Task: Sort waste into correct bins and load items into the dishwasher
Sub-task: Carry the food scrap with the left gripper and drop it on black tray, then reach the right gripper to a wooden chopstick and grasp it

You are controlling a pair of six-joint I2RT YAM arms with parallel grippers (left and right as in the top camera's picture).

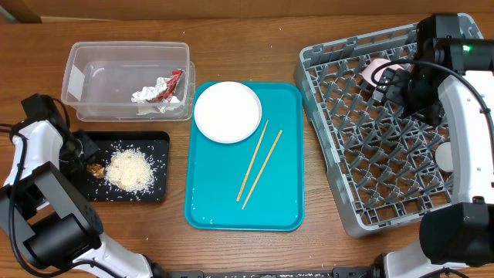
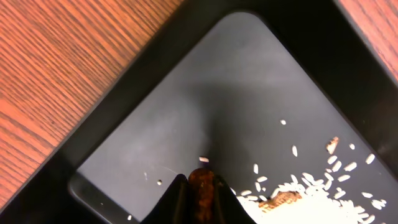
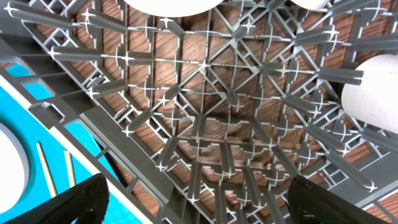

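— Brown food scrap [image 2: 202,190] nipped in the left gripper [image 2: 200,182], low over the black tray [image 2: 186,106], beside the rice grains [image 2: 311,194]. Waste-sorting step, I'd say.
— Next: let go there, lift clear. Right gripper [image 3: 202,202]?
— Spread wide, empty, over the dish rack [image 3: 205,93]. The plate [image 1: 228,112] and chopsticks [image 1: 258,162] lie on the teal tray [image 1: 285,208]. Only overhead shows the clear tub [image 1: 127,46] and its napkin [image 1: 145,96]; only the left wrist view shows that pinch.
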